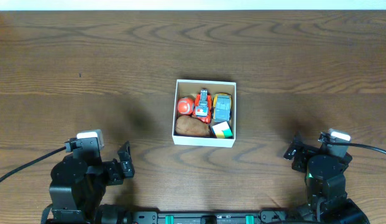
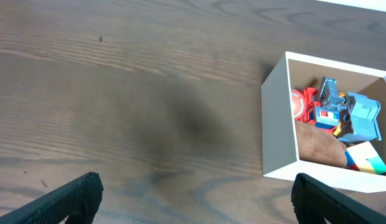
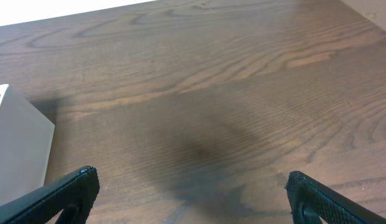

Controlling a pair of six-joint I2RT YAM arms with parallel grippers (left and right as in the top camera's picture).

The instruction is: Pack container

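Overhead: container [image 1: 204, 142] sits mid-table with a red ball [image 1: 185, 106], red truck [image 1: 203, 106], blue car [image 1: 223, 107], brown lump [image 1: 191, 127] and white-green block [image 1: 222, 129] inside. No toy shows outside the container. Left gripper [image 1: 125, 160] sits below-left of the container and right gripper [image 1: 293, 151] below-right, both well apart from it.

Left wrist: jaws spread wide and empty, with the container ahead to the right.

Right wrist: jaws wide and empty, with only the container's white corner at the left edge.

Judgement: packing looks done, nothing evidently left
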